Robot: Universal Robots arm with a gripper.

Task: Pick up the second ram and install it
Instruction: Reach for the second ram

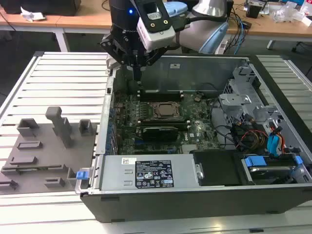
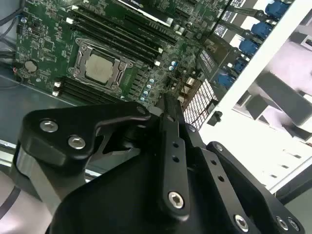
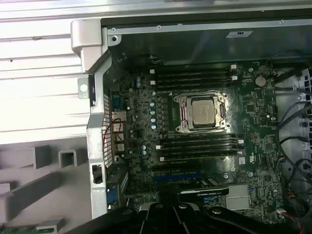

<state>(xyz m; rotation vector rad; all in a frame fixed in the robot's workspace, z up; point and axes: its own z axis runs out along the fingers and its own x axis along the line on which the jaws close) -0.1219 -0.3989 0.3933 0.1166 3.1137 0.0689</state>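
A sliver of green board, which looks like the second ram, shows beside the gray fixture blocks; most of it is out of frame. My gripper hangs inside the open computer case, just above the far-left corner of the motherboard, near the rear black memory slots. Its fingers are pressed together with nothing between them. In both wrist views the processor socket lies between two banks of memory slots.
The gray fixture with upright blocks lies on the slatted table on the exterior view's left, outside the case wall. Drive bays and cables fill the case's right side. A graphics card sits near the socket.
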